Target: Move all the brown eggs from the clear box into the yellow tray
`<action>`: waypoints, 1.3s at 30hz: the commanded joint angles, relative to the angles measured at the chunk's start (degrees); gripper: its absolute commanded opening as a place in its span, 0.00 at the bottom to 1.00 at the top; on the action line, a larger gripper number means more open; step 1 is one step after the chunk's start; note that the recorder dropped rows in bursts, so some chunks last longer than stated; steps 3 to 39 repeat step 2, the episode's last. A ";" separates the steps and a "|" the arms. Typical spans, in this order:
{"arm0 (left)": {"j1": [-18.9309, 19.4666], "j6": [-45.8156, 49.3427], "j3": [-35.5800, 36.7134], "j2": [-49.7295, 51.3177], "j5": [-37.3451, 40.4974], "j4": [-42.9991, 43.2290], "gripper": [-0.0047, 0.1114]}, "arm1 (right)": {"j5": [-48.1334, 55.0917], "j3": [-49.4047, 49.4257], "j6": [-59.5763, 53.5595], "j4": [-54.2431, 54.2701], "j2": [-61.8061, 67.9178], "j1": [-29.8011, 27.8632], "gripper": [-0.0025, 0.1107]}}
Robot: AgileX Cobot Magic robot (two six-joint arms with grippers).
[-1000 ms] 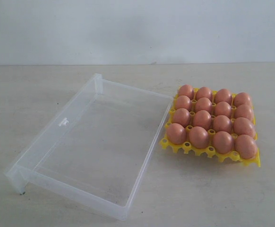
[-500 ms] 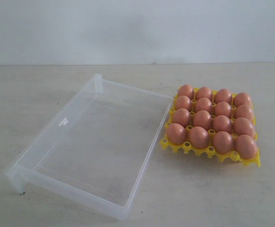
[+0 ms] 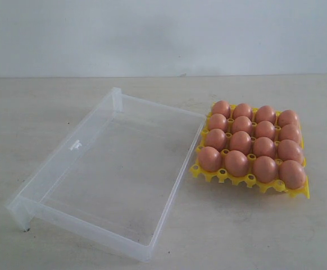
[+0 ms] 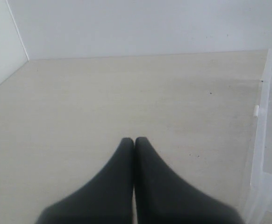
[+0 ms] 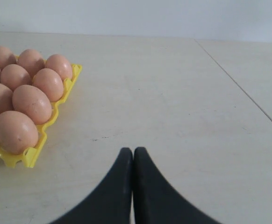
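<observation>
The yellow tray point(image 3: 249, 181) sits right of centre on the table, its cups filled with several brown eggs point(image 3: 241, 141). To its left lies the clear box point(image 3: 73, 145), and I see no egg in it. Neither arm shows in the exterior view. In the left wrist view my left gripper point(image 4: 134, 140) is shut on nothing above bare table, with the clear box's wall point(image 4: 260, 154) off to one side. In the right wrist view my right gripper point(image 5: 133, 150) is shut on nothing, apart from the yellow tray point(image 5: 31, 156) and its brown eggs point(image 5: 32, 103).
A pale wall point(image 3: 163, 34) stands behind the table. In the left wrist view a second wall point(image 4: 0, 42) meets it at a corner. A seam point(image 5: 241, 86) crosses the tabletop in the right wrist view.
</observation>
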 commanded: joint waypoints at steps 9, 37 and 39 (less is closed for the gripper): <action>-0.18 0.13 -0.20 0.17 -0.19 -0.12 0.00 | -0.58 -0.03 0.11 0.11 -0.25 -0.39 0.02; -0.18 0.13 -0.20 0.17 -0.19 -0.12 0.00 | -0.58 -0.03 0.11 0.11 -0.25 -0.39 0.02; -0.18 0.13 -0.20 0.17 -0.19 -0.12 0.00 | -0.58 -0.03 0.11 0.11 -0.25 -0.39 0.02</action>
